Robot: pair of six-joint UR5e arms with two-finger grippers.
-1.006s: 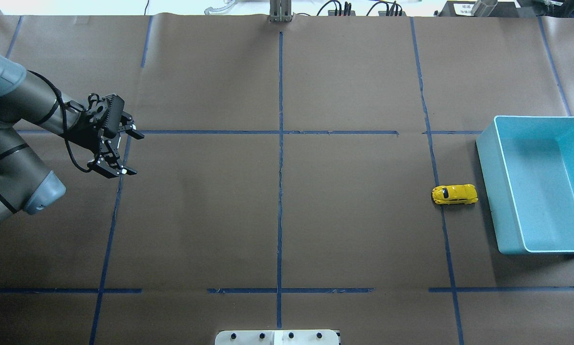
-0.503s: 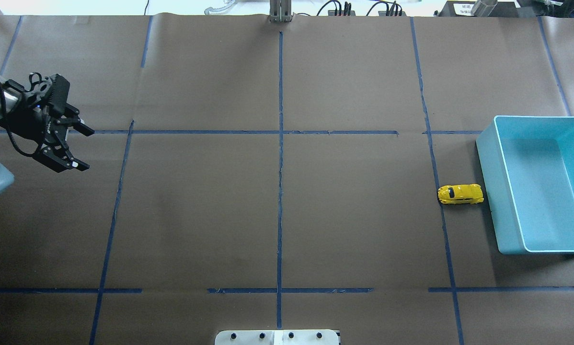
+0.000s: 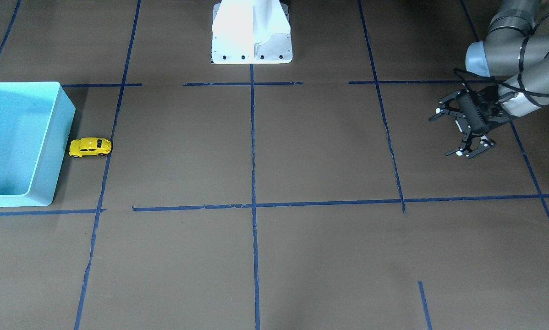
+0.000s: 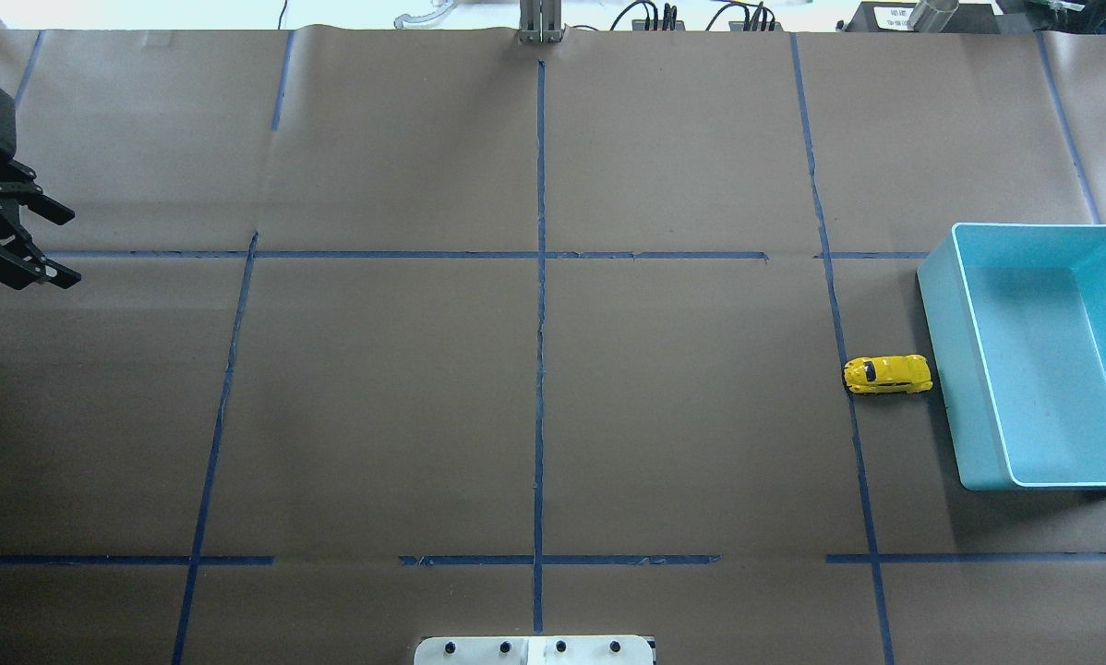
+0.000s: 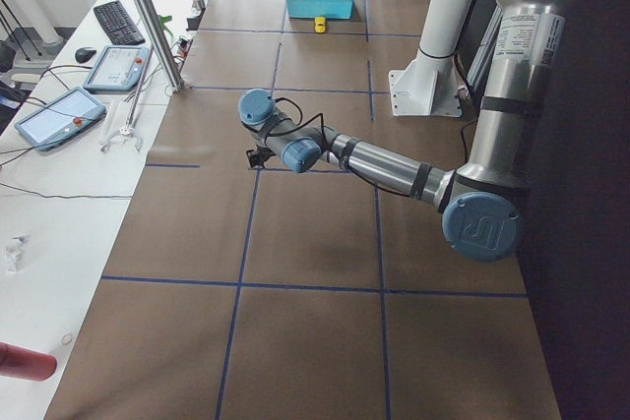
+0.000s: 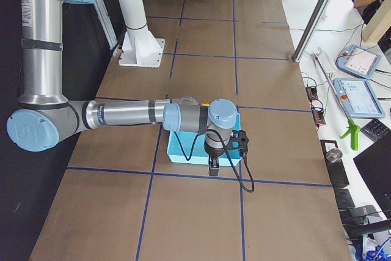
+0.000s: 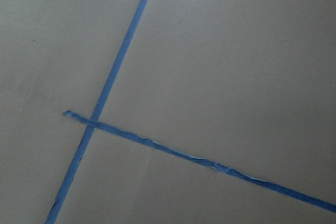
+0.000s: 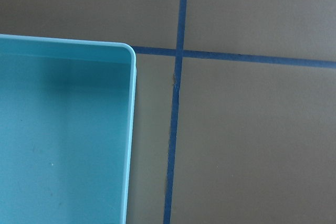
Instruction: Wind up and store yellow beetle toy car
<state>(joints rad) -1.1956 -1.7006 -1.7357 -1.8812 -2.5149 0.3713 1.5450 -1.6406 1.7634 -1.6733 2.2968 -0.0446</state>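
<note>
The yellow beetle toy car (image 4: 887, 374) stands on its wheels on the brown table, just left of the light-blue bin (image 4: 964, 406). It also shows in the front view (image 3: 90, 147) beside the bin (image 3: 50, 151). My left gripper (image 4: 66, 247) is open and empty over the left part of the table, far from the car; in the front view (image 3: 441, 136) its jaws stand wide apart. My right gripper (image 6: 212, 167) shows only in the exterior right view, by the bin's near wall (image 6: 183, 151); it is open. The right wrist view shows the bin's corner (image 8: 63, 129), no fingers.
Blue tape lines (image 4: 540, 277) divide the brown table into squares. The white robot base (image 3: 251, 32) stands at the table's robot-side edge. A metal post (image 4: 540, 23) and cables sit at the far edge.
My left gripper has pulled back to the left, still over the table, still open. The car rolled a little toward the bin, then stopped.
</note>
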